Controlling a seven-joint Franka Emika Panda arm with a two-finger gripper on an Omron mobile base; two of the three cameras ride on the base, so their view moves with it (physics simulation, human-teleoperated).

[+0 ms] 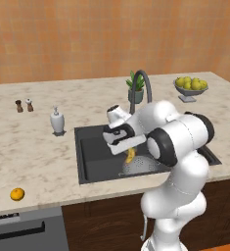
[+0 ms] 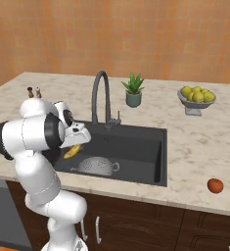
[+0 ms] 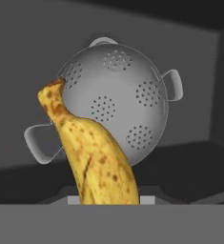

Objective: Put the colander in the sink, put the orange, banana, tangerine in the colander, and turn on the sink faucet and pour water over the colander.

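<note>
Banana (image 3: 96, 157) clamped in narrow-set gripper (image 1: 127, 149), hanging above colander (image 3: 116, 97); colander sits in sink (image 2: 146, 142), empty.

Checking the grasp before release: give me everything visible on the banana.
The banana is yellow with brown speckles and a dark brown tip, small and curved. The end effector is shut on its upper end, and it hangs above the colander, which sits in the sink. In the hand view its free tip overlaps the colander's rim, but contact cannot be told. The base views show it above the bowl.
</note>
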